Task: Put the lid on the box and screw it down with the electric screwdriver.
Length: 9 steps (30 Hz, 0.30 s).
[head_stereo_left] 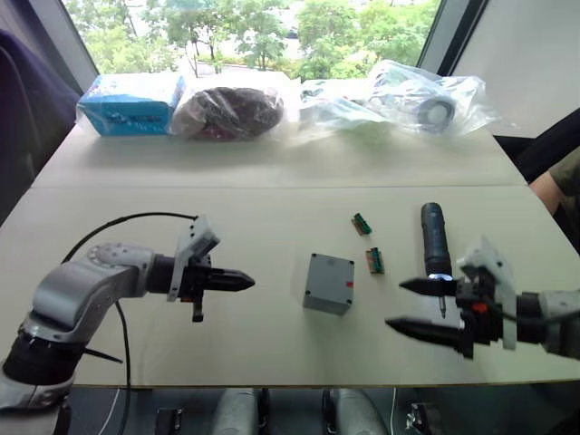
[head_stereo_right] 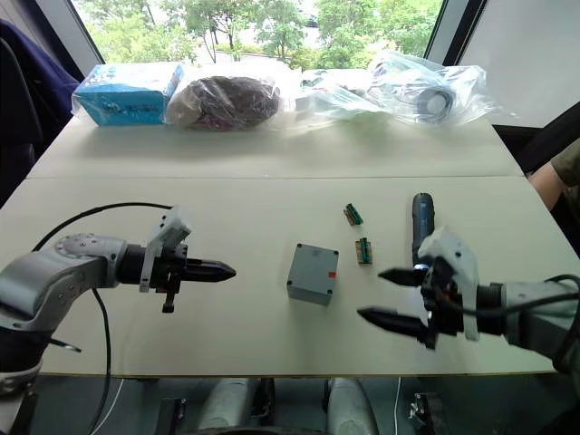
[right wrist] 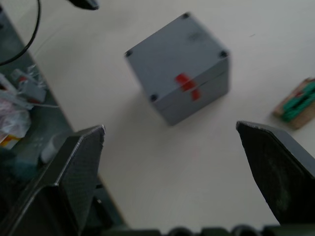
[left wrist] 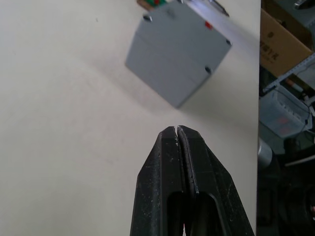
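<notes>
The grey box (head_stereo_left: 326,294) stands mid-table with the lid (head_stereo_left: 331,270) seated on top. A seam and a red mark on one side show in the right wrist view, where the lid (right wrist: 174,49) shows corner screw holes. The dark electric screwdriver (head_stereo_left: 435,236) lies flat to the right of the box, bit end towards me. My left gripper (head_stereo_left: 246,283) is shut and empty, level, pointing at the box from its left with a gap between. My right gripper (head_stereo_left: 397,304) hangs open to the right of the box, just in front of the screwdriver's near end, holding nothing.
Two small green connector pieces (head_stereo_left: 362,223) (head_stereo_left: 374,260) lie between box and screwdriver. Along the far table sit a blue carton (head_stereo_left: 131,104), a dark bundle in plastic (head_stereo_left: 228,111) and clear bags (head_stereo_left: 408,98). A person's arm (head_stereo_left: 560,186) is at the right edge.
</notes>
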{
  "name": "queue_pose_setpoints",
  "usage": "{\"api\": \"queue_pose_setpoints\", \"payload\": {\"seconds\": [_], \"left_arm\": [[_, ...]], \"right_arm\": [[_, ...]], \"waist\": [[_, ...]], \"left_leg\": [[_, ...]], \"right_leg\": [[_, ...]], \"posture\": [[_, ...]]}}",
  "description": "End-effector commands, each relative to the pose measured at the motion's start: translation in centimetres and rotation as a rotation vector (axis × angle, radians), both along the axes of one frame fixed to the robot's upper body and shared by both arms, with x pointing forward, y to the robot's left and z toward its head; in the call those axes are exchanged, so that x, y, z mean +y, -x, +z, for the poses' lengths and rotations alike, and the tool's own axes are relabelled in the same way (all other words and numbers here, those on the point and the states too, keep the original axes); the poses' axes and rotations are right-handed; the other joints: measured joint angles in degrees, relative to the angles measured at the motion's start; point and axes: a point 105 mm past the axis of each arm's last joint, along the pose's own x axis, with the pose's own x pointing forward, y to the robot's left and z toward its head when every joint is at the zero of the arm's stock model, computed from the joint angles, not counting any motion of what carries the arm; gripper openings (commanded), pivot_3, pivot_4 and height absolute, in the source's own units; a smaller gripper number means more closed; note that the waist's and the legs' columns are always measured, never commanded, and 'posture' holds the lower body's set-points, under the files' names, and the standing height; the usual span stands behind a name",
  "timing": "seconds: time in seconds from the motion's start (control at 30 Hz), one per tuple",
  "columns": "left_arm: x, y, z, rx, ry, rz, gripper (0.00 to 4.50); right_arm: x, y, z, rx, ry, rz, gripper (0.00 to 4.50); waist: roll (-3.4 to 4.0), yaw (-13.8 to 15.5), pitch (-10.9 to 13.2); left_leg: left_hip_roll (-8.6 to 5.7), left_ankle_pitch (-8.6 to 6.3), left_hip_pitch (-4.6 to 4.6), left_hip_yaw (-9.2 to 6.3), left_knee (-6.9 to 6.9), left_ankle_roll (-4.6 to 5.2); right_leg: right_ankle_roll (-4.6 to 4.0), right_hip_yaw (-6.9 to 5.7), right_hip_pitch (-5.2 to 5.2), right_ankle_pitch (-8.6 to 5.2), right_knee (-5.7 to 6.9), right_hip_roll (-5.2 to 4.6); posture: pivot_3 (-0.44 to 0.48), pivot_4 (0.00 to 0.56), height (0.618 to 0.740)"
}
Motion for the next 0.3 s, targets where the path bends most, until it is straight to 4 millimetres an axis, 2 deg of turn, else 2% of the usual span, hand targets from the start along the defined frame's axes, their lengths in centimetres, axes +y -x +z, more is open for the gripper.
{"api": "queue_pose_setpoints", "payload": {"seconds": [0.03, 0.13, 0.3], "left_arm": [[-0.54, 2.39, -0.41, 0.023, -0.010, -0.073, 0.00], [-0.53, 3.14, -0.79, 0.045, -0.002, -0.069, 0.00], [-0.27, 2.78, -1.33, 0.012, -0.012, -0.043, 0.00]], "right_arm": [[-0.81, 1.46, -1.42, 0.020, 0.084, 0.035, 4.48], [-1.27, 1.99, -1.96, 0.037, 0.071, 0.018, 4.48], [-1.25, 2.00, -2.22, 0.036, 0.059, 0.014, 4.48]], "waist": [[-0.14, 0.05, -0.08], [-0.18, 0.05, -0.10], [-0.19, 0.06, -0.11]], "left_leg": [[0.01, 0.00, 0.01, 0.00, -0.01, -0.01], [0.02, 0.00, 0.11, -0.04, -0.01, -0.02], [0.03, 0.04, 0.20, -0.07, -0.01, -0.07]], "right_leg": [[-0.05, 0.01, 0.00, -0.03, -0.02, 0.00], [-0.19, 0.03, 0.09, -0.10, 0.00, -0.01], [-0.21, 0.05, 0.13, -0.10, 0.04, 0.00]], "posture": [[0.000, 0.150, 0.740], [0.000, 0.150, 0.740], [0.000, 0.150, 0.740]]}}
